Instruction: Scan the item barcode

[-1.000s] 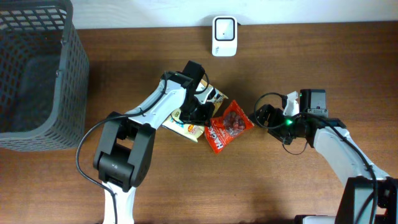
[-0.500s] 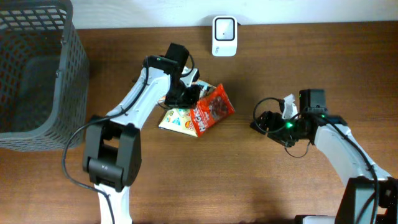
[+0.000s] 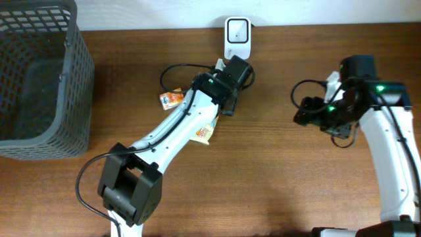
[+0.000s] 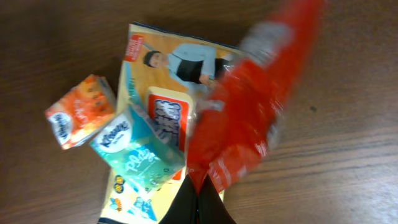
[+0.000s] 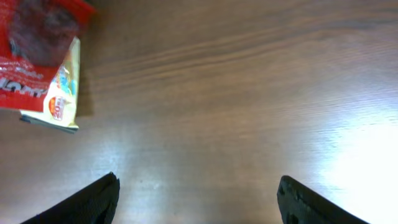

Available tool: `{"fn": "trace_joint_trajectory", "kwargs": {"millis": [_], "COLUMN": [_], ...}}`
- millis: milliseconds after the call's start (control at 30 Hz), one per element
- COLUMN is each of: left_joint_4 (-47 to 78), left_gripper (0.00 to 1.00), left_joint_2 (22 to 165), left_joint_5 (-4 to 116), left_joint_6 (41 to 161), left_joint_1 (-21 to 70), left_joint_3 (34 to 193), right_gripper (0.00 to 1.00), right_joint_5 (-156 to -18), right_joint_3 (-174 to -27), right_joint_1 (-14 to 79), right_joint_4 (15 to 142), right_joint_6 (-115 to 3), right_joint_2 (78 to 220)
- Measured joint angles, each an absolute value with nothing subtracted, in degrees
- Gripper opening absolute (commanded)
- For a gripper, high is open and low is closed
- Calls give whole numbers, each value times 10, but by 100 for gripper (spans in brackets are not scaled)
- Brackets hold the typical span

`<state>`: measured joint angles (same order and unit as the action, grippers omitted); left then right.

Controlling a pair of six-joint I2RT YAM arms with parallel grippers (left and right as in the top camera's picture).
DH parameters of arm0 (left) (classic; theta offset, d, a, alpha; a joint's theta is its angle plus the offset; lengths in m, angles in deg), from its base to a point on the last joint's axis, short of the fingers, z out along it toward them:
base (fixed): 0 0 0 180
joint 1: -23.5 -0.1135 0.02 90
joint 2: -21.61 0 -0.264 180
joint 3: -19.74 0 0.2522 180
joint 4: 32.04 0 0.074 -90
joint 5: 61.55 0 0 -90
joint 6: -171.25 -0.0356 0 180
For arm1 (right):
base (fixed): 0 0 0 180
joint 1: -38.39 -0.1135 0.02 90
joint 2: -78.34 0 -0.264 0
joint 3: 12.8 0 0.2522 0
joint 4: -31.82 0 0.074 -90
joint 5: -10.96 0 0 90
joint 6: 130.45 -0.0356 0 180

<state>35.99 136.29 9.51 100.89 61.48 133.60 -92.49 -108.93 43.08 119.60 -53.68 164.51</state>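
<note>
We see the left gripper [image 4: 199, 186] clenched on the edge of the red snack bag [image 4: 249, 106] (blurred in the wrist view), just in front of the scanner [image 3: 237, 29]. The right gripper [image 5: 198, 183] is released and grasps nothing, well to one side of the scanner.

I see the red snack bag [image 4: 249, 106] pinched by one edge in my left pincer [image 4: 200, 190], which is closed on it. The bag is glossy and crumpled, stretches away from the tips, and its far end is blurred. The white scanner [image 3: 237, 38], a small box with a dark window, stands just beyond this pincer at the far edge of the desk [image 3: 276, 184].
</note>
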Motion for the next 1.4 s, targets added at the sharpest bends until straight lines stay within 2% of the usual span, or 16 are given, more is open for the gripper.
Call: {"fn": "trace_joint_trajectory", "kwargs": {"millis": [267,600,633,667,700,733,767,800,900,1033,1133,1233,1267,1333,1367,1400], "left_joint_4": [368,350,348,348,348,349,348,348,348,377,431,469,481,485,486,486], "left_gripper": [0,0,20,53,96,100,84,57,69,75,61,10,0,0,0,0], "left_joint_2": [1363,1379,1388,1395,1401,1405,1408,1408,1408,1409,1409,1406,1402,1396,1395,1395], "left_joint_5": [-14,83,112,134,153,171,183,195,211,228,237,240,241,247,252,263], "left_joint_6": [1054,1066,1067,1066,1065,1065,1064,1061,1049,1042,1042,1040,1039,1038,1036,1036], "left_joint_1": [657,691,702,710,717,724,730,735,735,718,685,637,610,578,564,547], "left_joint_3": [1336,1336,1336,1336,1336,1336,1336,1336,1336,1347,1396,1457,1475,1480,1480,1479], "right_gripper": [83,92,94,94,95,95,95,95,100,99,98,77,66,49,26,19], "right_joint_5": [-919,-945,-948,-951,-955,-959,-964,-967,-971,-989,-1012,-1032,-1039,-1042,-1046,-1049], "right_joint_3": [-1161,-1163,-1163,-1163,-1163,-1163,-1163,-1163,-1163,-1163,-1163,-1163,-1163,-1158,-1146,-1137], "right_joint_1": [554,626,626,626,626,626,626,626,626,626,626,626,622,612,590,579], "right_joint_4": [1259,1277,1277,1277,1277,1277,1277,1277,1277,1277,1277,1276,1268,1239,1206,1196], "right_joint_6": [-510,-473,-472,-472,-472,-470,-468,-467,-466,-461,-451,-447,-443,-444,-447,-451], "right_joint_2": [1644,1644,1644,1644,1644,1644,1644,1644,1644,1644,1644,1644,1644,1644,1644,1644]}}
